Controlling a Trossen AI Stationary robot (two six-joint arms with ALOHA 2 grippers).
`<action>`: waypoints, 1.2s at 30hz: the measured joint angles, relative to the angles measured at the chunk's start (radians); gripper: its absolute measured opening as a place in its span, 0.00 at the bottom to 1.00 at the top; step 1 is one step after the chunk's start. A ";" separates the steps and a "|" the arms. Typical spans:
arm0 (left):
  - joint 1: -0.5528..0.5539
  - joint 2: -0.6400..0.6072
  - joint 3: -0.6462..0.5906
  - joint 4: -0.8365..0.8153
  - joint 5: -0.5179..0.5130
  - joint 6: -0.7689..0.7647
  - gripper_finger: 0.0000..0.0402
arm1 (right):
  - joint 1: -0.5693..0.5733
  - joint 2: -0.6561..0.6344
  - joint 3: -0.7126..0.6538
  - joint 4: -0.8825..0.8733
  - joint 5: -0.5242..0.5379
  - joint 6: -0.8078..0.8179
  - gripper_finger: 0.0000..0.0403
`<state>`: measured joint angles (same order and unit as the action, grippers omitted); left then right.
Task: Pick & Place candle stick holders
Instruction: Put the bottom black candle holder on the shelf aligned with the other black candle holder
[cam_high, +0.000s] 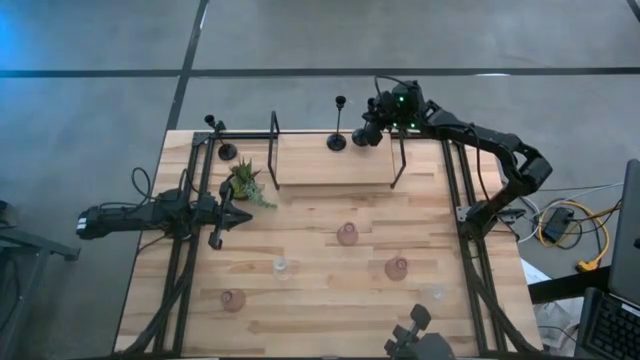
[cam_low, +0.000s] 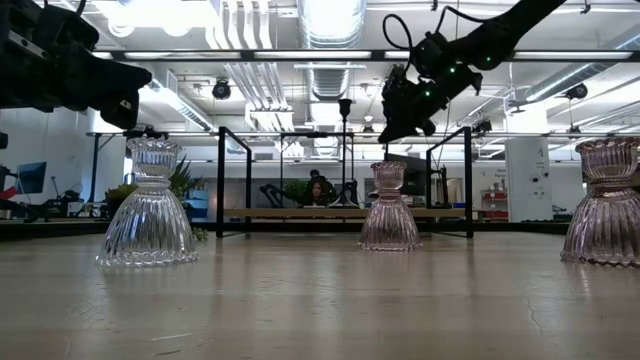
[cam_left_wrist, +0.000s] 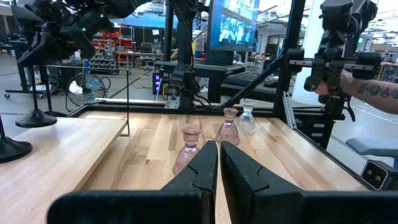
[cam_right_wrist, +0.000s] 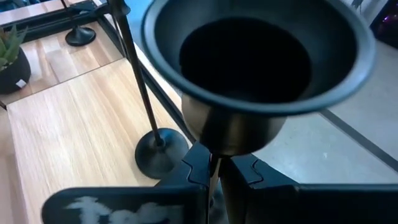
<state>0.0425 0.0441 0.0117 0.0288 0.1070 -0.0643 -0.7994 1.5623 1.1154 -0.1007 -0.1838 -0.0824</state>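
My right gripper is at the table's far edge, shut on a black stemmed candle stick holder. A second black holder stands on its round base just to its left, and a third stands at the far left. Three pink glass holders and two clear ones stand on the tabletop. My left gripper is shut and empty at the left, beside the green plant. My right gripper pinches the black holder's thin stem between its two fingers, just below the cup. The fingers come slanting down from above and lie across the stem. The cup stands upright above the fingers. The gripper hides part of the base, so I cannot tell whether it is lifted.
A low wooden shelf on a black wire frame stands across the far middle of the table. Black rails run along both sides. A person's arm shows beyond the table's near side.
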 joint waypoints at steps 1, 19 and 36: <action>0.000 0.000 0.000 0.000 0.000 0.000 0.06 | 0.001 0.000 -0.004 0.002 0.000 0.001 0.03; 0.000 0.000 0.000 0.000 0.000 0.000 0.06 | 0.021 0.000 -0.023 0.032 0.002 -0.002 0.03; 0.000 0.000 0.000 0.000 0.000 0.000 0.06 | 0.021 0.079 -0.008 0.066 0.019 -0.023 0.03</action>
<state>0.0423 0.0439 0.0119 0.0288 0.1072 -0.0645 -0.7788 1.6413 1.1072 -0.0351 -0.1651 -0.1049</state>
